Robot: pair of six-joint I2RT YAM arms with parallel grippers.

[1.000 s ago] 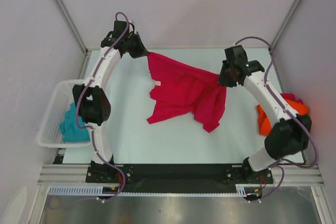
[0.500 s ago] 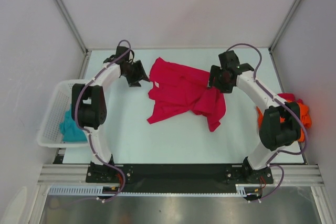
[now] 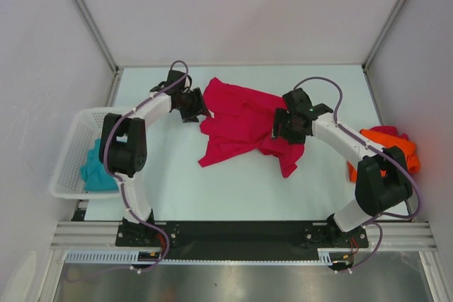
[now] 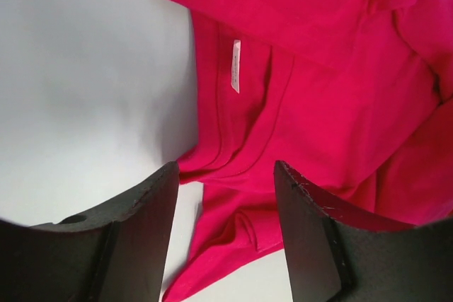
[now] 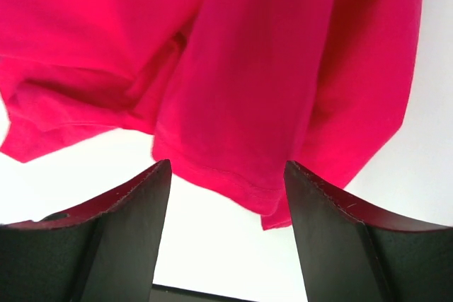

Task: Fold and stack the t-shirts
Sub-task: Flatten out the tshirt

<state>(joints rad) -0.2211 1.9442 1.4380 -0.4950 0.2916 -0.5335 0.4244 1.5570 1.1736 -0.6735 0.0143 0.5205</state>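
Observation:
A crimson-pink t-shirt (image 3: 241, 125) lies rumpled on the white table, in the middle toward the back. My left gripper (image 3: 200, 105) stands open at its left edge, near the collar; its wrist view shows the shirt (image 4: 311, 97) with a white label (image 4: 236, 66) and nothing between the jaws. My right gripper (image 3: 279, 129) is open over the shirt's right part, and a hemmed fold (image 5: 248, 104) lies below its jaws. An orange t-shirt (image 3: 386, 148) is bunched at the table's right edge. A teal t-shirt (image 3: 95, 166) sits in the basket.
A white mesh basket (image 3: 74, 139) stands off the table's left edge. Metal frame posts rise at the back corners. A black rail (image 3: 241, 231) with both arm bases runs along the near edge.
Both grippers let go of the crimson-pink shirt, which dropped from its stretched hang onto the table. Both arms came down and nearer, their jaws opening.

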